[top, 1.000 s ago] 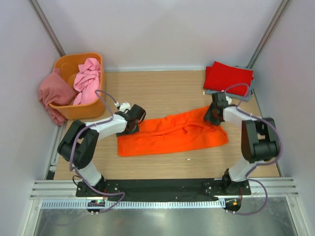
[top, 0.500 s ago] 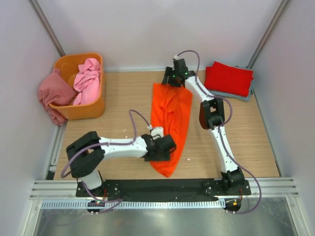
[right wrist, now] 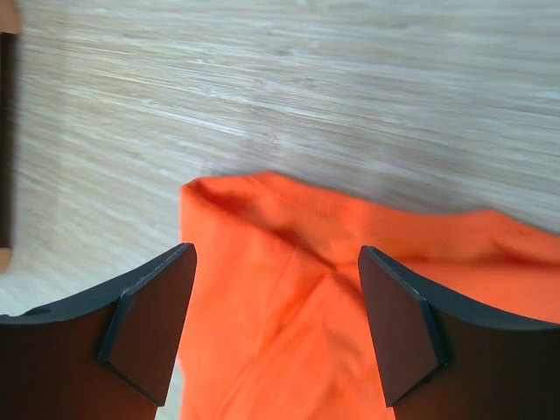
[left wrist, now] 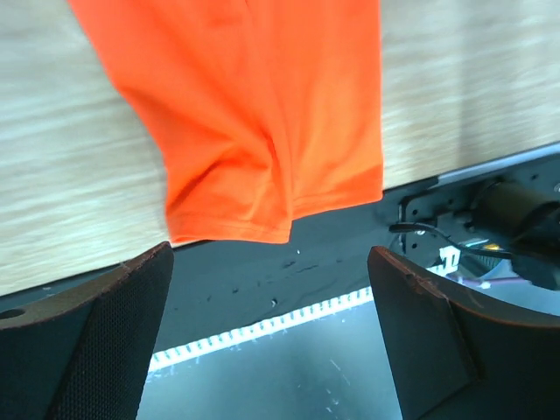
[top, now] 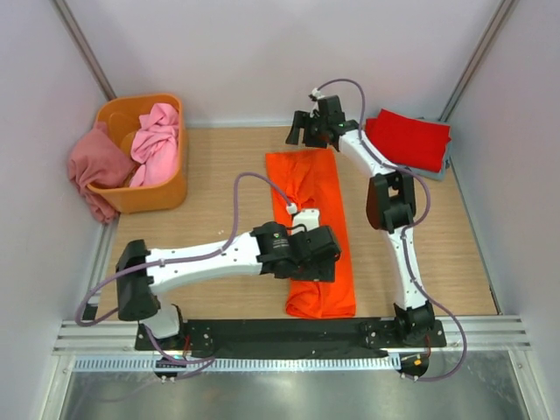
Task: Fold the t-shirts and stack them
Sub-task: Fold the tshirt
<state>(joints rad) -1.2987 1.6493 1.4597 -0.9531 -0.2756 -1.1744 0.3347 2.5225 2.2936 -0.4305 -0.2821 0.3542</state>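
A bright orange t-shirt [top: 308, 210] lies as a long folded strip down the middle of the table, from the far side to the near edge. My left gripper [top: 325, 258] hovers over its near part, open and empty; in the left wrist view the shirt's near end [left wrist: 254, 114] lies beyond the gripper [left wrist: 271, 341]. My right gripper [top: 302, 133] is at the far end, open, with the shirt [right wrist: 350, 289] below the gripper [right wrist: 276, 332]. A folded red shirt [top: 407, 140] rests on a grey-blue one [top: 429, 172] at the back right.
An orange plastic tub [top: 162, 197] stands at the back left. It holds a light pink shirt [top: 156, 140], and a dusty rose shirt [top: 94, 166] hangs over its left side. The black base rail [left wrist: 289, 271] runs just past the shirt's near end.
The orange shirt was turned from crosswise to lengthwise, stretched between both grippers. Both grippers have opened and let it go, and it now lies flat.
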